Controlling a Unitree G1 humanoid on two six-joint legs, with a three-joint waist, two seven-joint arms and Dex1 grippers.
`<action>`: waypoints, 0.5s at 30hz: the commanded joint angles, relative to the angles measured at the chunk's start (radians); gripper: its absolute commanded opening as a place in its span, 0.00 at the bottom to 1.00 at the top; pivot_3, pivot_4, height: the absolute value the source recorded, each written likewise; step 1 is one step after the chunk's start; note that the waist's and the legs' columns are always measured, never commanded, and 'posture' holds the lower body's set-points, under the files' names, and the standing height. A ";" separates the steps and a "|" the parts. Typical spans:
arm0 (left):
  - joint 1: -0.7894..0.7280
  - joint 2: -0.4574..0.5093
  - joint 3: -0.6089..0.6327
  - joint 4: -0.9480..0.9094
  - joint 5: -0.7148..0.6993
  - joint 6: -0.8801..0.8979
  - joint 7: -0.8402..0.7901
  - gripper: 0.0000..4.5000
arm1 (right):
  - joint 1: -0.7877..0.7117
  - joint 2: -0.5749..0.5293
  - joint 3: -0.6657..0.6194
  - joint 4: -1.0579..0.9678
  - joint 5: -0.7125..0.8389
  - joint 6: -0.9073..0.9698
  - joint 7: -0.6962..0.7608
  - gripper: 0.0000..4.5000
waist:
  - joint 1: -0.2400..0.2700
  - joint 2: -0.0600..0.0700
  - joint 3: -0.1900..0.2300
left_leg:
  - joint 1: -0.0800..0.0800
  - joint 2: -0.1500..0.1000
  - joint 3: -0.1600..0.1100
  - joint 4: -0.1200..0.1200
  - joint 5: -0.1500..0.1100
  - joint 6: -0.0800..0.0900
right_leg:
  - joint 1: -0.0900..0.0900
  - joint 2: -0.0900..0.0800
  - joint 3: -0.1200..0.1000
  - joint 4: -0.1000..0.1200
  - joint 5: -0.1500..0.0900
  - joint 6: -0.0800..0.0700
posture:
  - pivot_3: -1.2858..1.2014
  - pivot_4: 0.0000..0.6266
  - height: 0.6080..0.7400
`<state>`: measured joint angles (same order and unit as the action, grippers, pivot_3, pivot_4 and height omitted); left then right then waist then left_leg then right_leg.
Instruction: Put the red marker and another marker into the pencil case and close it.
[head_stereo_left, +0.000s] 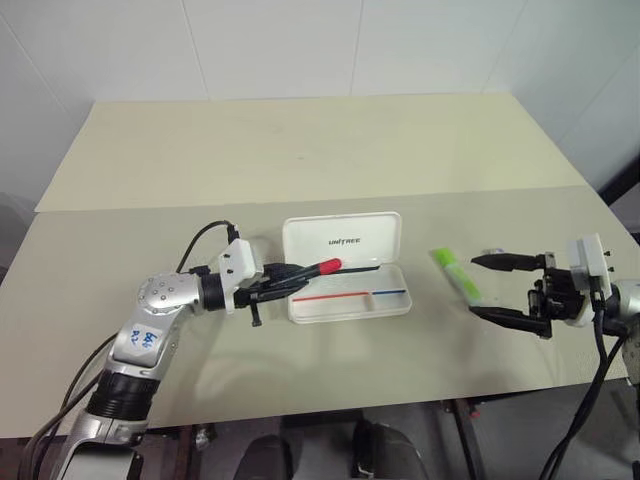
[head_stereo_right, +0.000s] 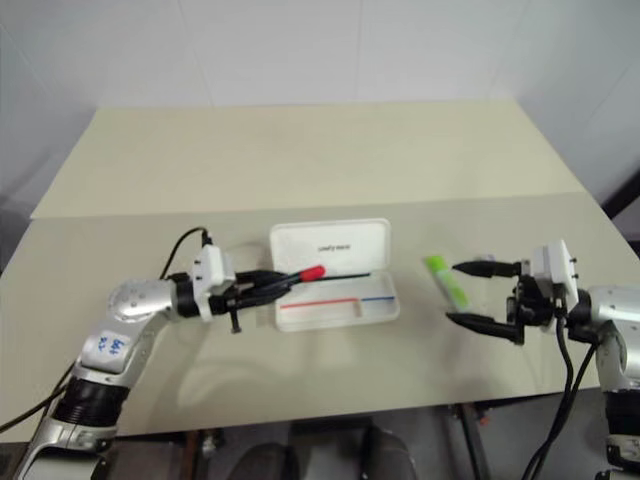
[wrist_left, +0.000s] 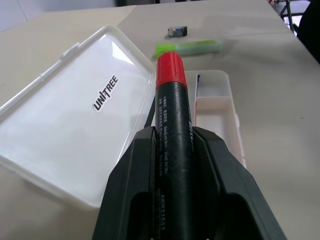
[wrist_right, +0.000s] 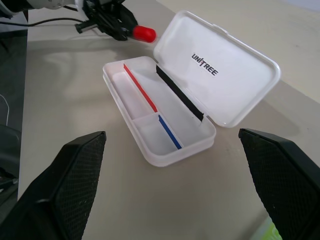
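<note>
Beige desk (head_stereo_left: 300, 150) meets white walls behind. The left claw (head_stereo_left: 300, 277) grips the red marker (head_stereo_left: 325, 267), whose tip overhangs the open pencil case's (head_stereo_left: 350, 300) near end. The right claw (head_stereo_left: 495, 287) gapes wide, the green marker (head_stereo_left: 455, 275) lying just before it; a small grey object lies beyond.

One brand name, UNITREE, reads clearly.

The word UNITREE stands in small dark capital letters on the raised lid of the open white pencil case (wrist_right: 220, 70), near the lid's middle. The red marker (wrist_left: 172, 135) carries rows of tiny pale print along its black barrel, too small to read. Blue marks on the left arm's silver casing (head_stereo_left: 145, 340) cannot be made out.
</note>
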<state>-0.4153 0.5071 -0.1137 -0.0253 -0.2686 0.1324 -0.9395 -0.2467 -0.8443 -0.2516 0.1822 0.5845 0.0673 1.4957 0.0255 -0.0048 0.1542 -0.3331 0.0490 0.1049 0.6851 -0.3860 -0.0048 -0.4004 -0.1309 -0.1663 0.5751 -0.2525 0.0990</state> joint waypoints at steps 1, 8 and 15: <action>-0.086 -0.052 -0.053 0.044 0.054 0.003 0.034 0.22 | 0.012 0.021 -0.031 -0.086 0.028 0.008 -0.046 1.00 | 0.005 0.000 0.000 | 0.000 0.000 0.000 0.000 0.000 0.000 | 0.000 0.000 0.000 0.000 0.000 0.000 | 0.52 0.24 1.00; -0.144 -0.105 -0.117 0.082 0.083 -0.004 0.005 0.22 | 0.023 0.050 -0.017 -0.147 0.032 0.030 -0.091 1.00 | 0.000 0.000 0.000 | 0.000 -0.001 0.000 0.001 0.000 0.000 | 0.001 0.000 0.000 -0.001 0.001 0.001 | 0.52 0.24 1.00; -0.142 -0.113 -0.162 0.131 0.129 -0.021 -0.014 0.22 | 0.036 0.073 -0.019 -0.219 0.041 0.057 -0.142 1.00 | 0.002 0.000 0.000 | -0.001 -0.001 -0.001 0.001 0.000 0.001 | 0.001 0.000 0.000 -0.001 0.001 0.001 | 0.52 0.24 1.00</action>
<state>-0.5433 0.4034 -0.2721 0.1046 -0.1465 0.1307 -0.9530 -0.2174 -0.7732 -0.2446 -0.0017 0.6018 0.1178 1.3686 0.0271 -0.0050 0.1543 -0.3337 0.0484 0.1040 0.6861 -0.3856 -0.0041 -0.3992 -0.1312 -0.1664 0.5737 -0.2517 0.1004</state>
